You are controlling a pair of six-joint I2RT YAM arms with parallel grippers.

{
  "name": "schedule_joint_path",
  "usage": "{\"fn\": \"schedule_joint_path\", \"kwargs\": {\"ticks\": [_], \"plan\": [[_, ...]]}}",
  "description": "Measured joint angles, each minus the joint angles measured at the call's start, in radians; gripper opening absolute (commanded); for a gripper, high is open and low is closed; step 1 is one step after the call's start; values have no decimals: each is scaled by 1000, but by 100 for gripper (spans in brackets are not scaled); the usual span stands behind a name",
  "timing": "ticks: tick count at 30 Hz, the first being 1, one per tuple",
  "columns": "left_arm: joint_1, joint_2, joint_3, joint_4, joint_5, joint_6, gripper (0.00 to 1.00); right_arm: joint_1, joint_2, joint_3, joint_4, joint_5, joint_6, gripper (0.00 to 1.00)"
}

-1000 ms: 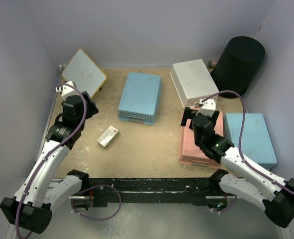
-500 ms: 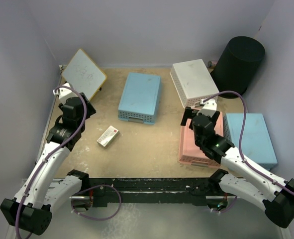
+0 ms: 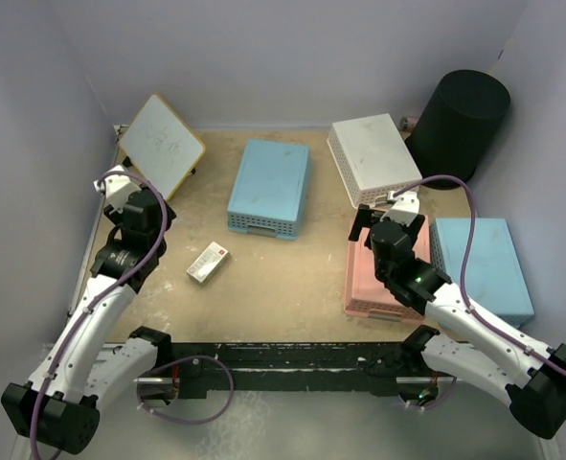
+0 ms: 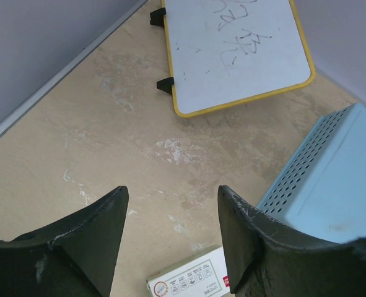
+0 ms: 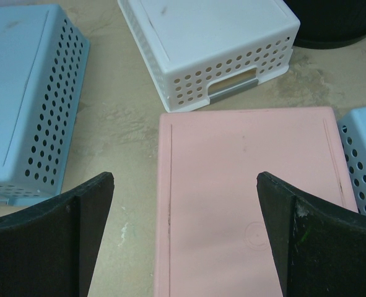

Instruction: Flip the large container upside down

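**tinker_jo:** So how far along was the flip at that point?

**armwatcher:** Honestly, it looked like nobody was working on it. The black wastebasket stood in the far right corner of the table, just behind the white lattice basket, and neither gripper was on it. From above its top was just a dark disc, so I couldn't tell if that was the open mouth or the closed bottom. If it was mouth up, the whole job was left: reach, grab, tip it over.

**tinker_jo:** And where were the arms?

**armwatcher:** The right gripper hovered over the upside-down pink basket, pointing toward the far side. Its jaws were spread as wide as they'd go, with nothing between them. The wastebasket only peeked into the top right corner of that wrist view. That made the right arm the nearer one, so my guess is it was the one to do the job.

The left gripper was way over at the left side, angled down at bare table near the yellow-rimmed whiteboard, with a small white-and-red box close by. Its jaws were partly apart and empty too. It was well apart from the wastebasket.
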Motion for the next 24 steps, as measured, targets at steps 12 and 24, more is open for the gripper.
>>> {"fn": "schedule_joint_path", "kwargs": {"ticks": [12,24], "plan": [[0,-85,-27,18,97,77,57,0,0,0,0,0,8,100],[0,-102,-35,52,254,129,57,0,0,0,0,0,8,100]]}}
